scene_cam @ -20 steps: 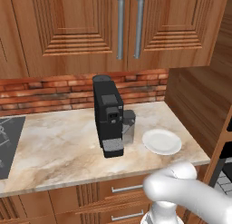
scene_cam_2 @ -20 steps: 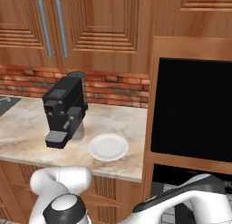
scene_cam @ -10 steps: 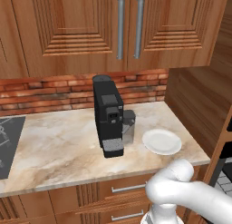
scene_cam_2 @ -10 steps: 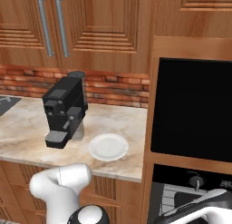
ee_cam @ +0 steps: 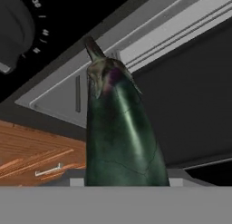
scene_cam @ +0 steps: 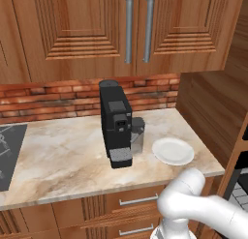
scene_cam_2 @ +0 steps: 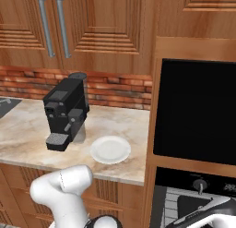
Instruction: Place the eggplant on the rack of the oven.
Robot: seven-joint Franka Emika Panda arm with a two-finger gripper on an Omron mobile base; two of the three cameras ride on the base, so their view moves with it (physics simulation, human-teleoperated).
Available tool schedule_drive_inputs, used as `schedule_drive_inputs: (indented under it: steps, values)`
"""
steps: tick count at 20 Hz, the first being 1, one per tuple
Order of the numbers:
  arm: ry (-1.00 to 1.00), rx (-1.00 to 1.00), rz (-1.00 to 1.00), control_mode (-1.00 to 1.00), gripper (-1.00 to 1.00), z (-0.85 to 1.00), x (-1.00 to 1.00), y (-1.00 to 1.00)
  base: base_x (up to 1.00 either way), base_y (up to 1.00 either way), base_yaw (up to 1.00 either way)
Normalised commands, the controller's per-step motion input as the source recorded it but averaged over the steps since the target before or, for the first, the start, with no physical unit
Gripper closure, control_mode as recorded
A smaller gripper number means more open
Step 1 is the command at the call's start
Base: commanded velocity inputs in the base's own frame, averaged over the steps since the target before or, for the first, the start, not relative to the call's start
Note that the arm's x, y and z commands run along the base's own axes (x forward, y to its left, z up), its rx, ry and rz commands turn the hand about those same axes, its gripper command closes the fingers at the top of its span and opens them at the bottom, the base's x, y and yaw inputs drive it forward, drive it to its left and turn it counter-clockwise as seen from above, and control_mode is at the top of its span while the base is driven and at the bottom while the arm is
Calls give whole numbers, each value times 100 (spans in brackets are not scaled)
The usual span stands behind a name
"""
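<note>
1. Simulated kitchen: wooden cabinets, red brick backsplash, pale marble counter carrying a black coffee machine and a bare round white plate just beside it.
2. To the right, the black built-in oven framed in wood, with a knob panel and a lighter grey opening below its dark front.
3. Compared with a second ago: same cabinets and counter in both base views, so no driving; white arm link swung lower and further right toward the oven's lower part. Likely meaning: carry phase under way, approach to the cavity, placing not yet done.
4. Small dark purple-green elongated eggplant right in front of the hand camera, rising from the bottom edge, well off the plate and close to the oven's grey front trim and dial.
5. Long axis along the hand's viewing direction, leaning slightly left in that view; stem end pointing away from the hand, toward the oven; broad end nearest the fingers.
6. Fingertips just visible on either side of the vegetable; judging by its position, presumably clamped on the eggplant, but grip itself impossible to tell.
7. Grey wire rack not made out.
</note>
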Motion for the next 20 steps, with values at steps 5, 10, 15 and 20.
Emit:
schedule_drive_inputs:
  steps: [5,10,15,20]
  values:
    - [1,-2,-4,-100,100,-55,4,-7,0,0,0]
    - [-3,-27,-6,-100,100,-38,2,-5,0,0,0]
    - [-2,-18,-1,-100,100,-28,13,-17,0,0,0]
    - [0,0,7,-100,100,1,9,-1,0,0,0]
